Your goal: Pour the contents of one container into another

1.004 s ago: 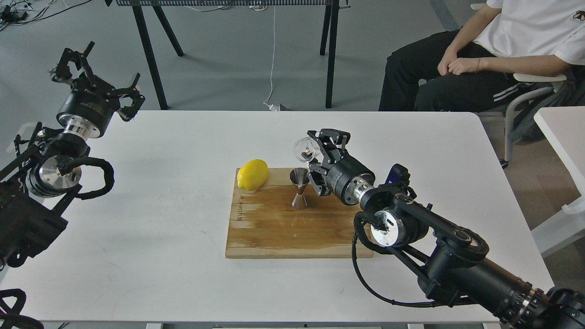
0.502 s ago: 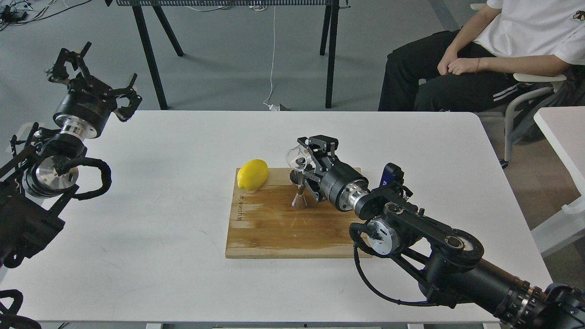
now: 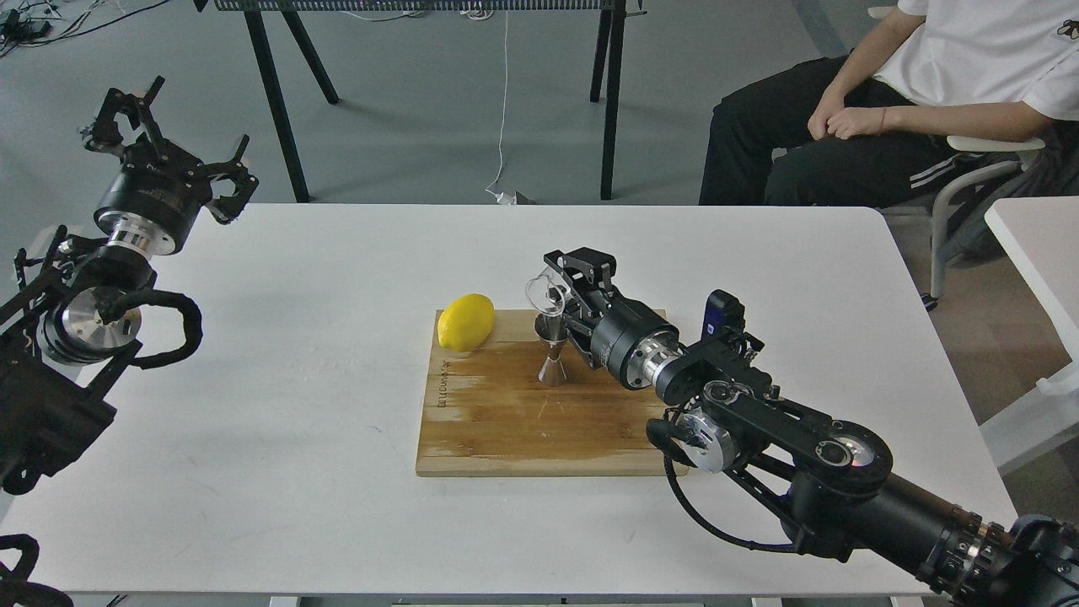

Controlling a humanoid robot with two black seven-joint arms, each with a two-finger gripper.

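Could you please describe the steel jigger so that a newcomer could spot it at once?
On the white table lies a wooden cutting board. Near its far edge, right of the lemon, stands the jigger: small, shiny, hourglass-shaped steel, unlike the clear glass cup tilted above it.

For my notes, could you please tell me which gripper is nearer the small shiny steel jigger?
Right gripper, holding a clear glass cup just above the jigger; left gripper is far left.
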